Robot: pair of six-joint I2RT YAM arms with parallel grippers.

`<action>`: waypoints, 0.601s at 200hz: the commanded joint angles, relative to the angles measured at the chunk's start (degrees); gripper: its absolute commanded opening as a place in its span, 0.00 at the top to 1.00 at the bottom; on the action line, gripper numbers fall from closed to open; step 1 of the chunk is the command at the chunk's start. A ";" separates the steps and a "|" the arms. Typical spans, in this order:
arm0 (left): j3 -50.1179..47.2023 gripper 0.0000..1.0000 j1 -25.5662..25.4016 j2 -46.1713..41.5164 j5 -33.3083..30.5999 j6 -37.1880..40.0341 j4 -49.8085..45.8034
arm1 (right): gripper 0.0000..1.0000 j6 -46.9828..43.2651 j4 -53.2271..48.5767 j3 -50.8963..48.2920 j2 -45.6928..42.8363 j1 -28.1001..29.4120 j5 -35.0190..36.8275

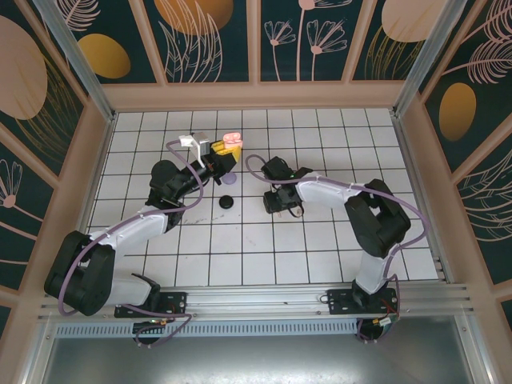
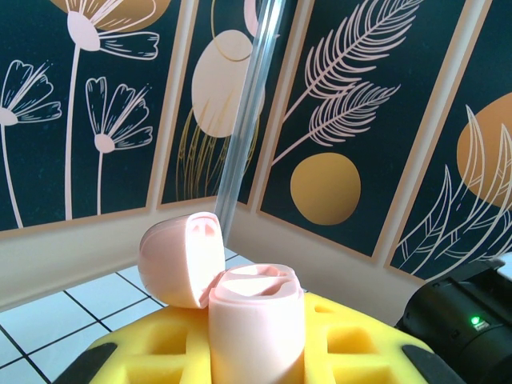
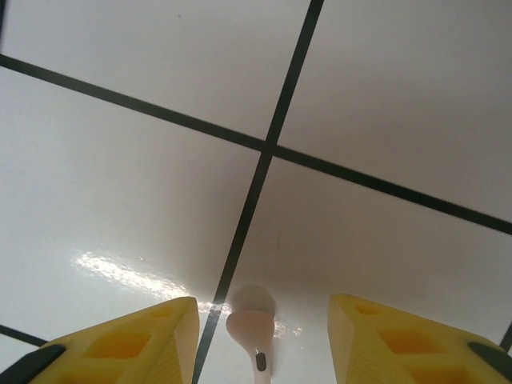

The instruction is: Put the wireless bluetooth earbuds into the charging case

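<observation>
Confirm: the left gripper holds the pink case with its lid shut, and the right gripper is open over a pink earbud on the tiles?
Not quite: the lid is open, hinged back, as the left wrist view shows. The left gripper does hold the pink case, and the right gripper is open over the pink earbud.

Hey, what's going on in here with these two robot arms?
The left gripper holds a pale pink charging case upright, with its lid flipped open. The right gripper is down at the tiled table, open, its yellow fingers on either side of a pale pink earbud that lies there, not yet gripped. The earbud has yet to go into the case.
</observation>
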 commanded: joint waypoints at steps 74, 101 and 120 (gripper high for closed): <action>0.19 1.00 -0.13 -1.35 0.80 -0.42 1.19 | 0.62 0.75 -2.25 2.36 3.48 1.72 2.16; 0.15 1.00 -0.17 -1.43 0.75 -0.39 1.00 | 0.63 0.81 -2.14 2.12 3.66 1.77 2.07; 0.26 1.00 -0.13 -1.51 0.71 -0.43 0.91 | 0.65 0.90 -2.05 1.67 3.63 1.81 1.98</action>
